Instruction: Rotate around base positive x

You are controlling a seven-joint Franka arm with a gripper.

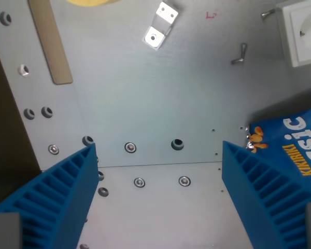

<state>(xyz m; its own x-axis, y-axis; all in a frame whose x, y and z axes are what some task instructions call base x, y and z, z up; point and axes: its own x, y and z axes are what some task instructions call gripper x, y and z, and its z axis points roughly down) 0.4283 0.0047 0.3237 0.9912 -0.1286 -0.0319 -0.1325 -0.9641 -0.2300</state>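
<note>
Blue ribbed gripper [158, 181] spread wide, nothing between its two fingers [57, 192], poised above the bare brushed-metal counter [155, 104] with its bolts and holes. No separate task object visible; the gripper itself at bottom of the wrist view. Blue snack bag with yellow lettering [290, 145] just beside the finger on the wrist view's right. Small bent shiny metal bracket [160, 26] near the top. White wall socket [303, 31] at top right, a small wing bolt [239, 54] near it. Tan wooden strip [51, 39] at top left.
</note>
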